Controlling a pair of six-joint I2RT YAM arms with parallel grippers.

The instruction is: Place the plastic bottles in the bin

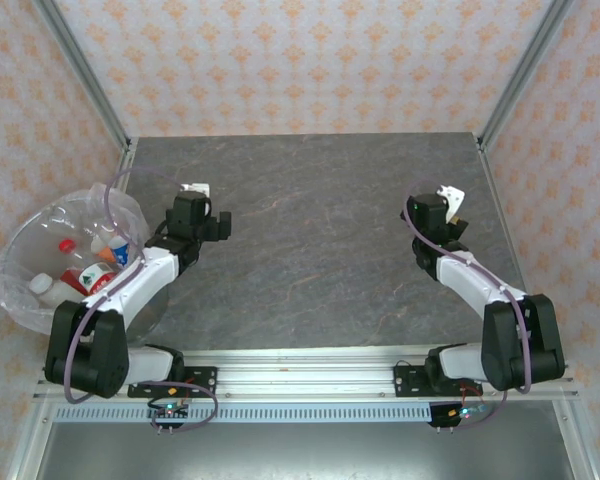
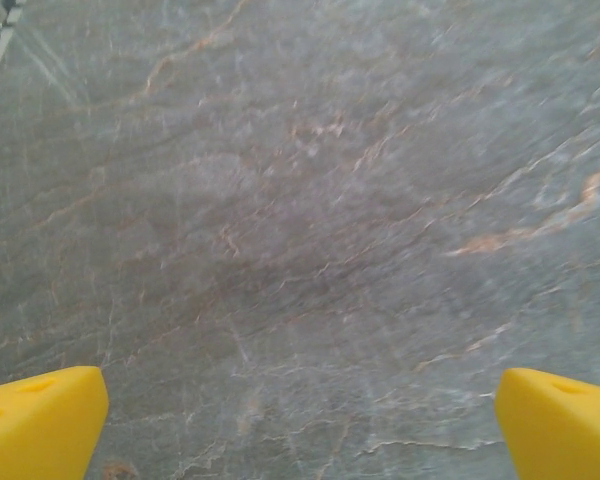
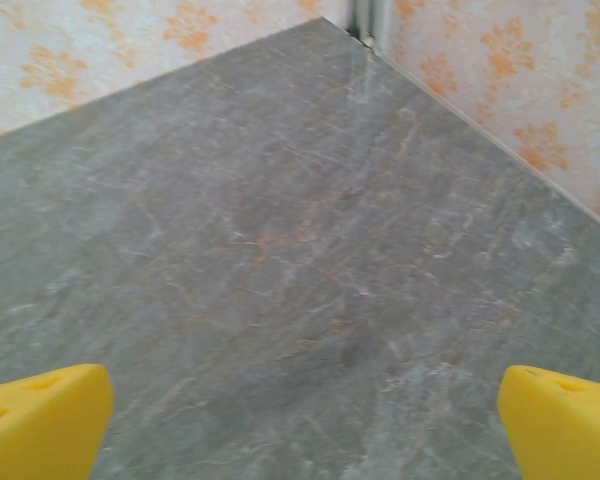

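The left pincer and right pincer gape wide, holding nothing, over the bench. At nine o'clock, one bin holds the plastic bottles — perhaps four, blurred by its bag. Risk: the left arm lies against that bag — a careless swing could snag it and tip the bin.

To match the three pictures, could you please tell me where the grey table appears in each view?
Top external: the table spans the middle.
Left wrist: the table lies beyond the left fingers.
Right wrist: the table runs to its far corner, past the right fingers.
Shared landmark: its grey marbled veining.
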